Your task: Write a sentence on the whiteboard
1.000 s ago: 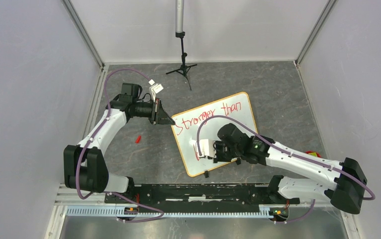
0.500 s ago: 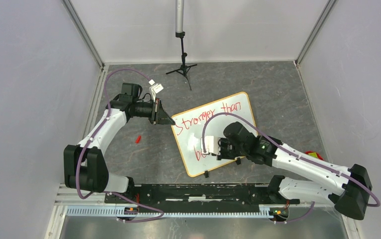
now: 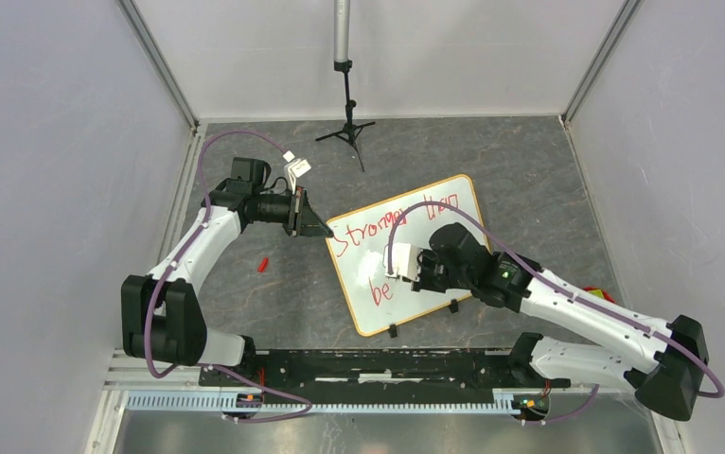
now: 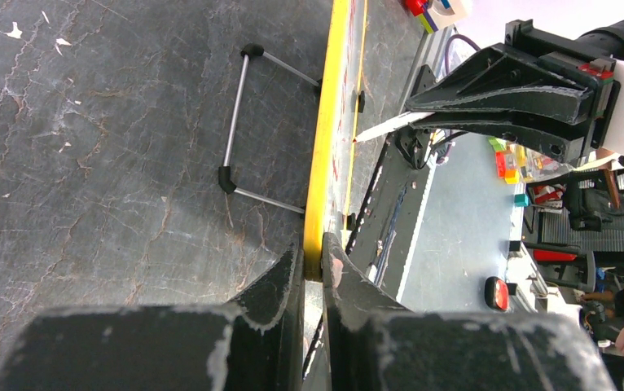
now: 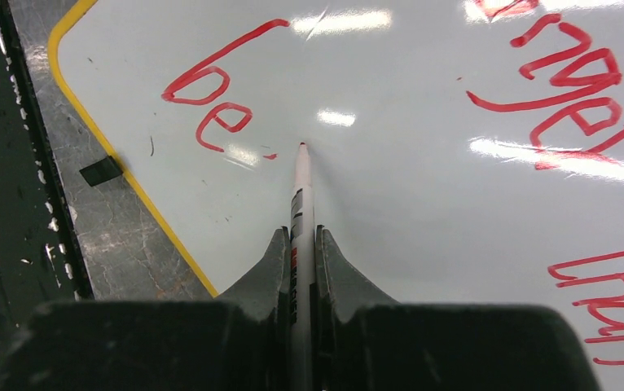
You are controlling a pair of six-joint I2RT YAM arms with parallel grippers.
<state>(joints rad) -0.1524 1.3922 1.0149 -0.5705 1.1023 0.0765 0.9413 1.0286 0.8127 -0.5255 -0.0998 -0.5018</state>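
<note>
Grey stone tbl (image 3: 274, 303), whiteboard (image 3: 359, 284), red bit (image 3: 263, 264), tripod (image 3: 346, 132)

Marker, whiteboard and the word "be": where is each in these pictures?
marker (image 5: 300, 195), right wrist view, middle of its white barrel.
whiteboard (image 3: 357, 270), top view, bare white beside the frame.
word "be" (image 5: 211, 106), right wrist view, between its letters.

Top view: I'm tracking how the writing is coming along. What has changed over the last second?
The right gripper, shut on the marker, moved away from the arm bases across the whiteboard. This uncovered a red "be" on the second row. The left gripper stayed clamped on the board's edge, and the board did not shift.
</note>
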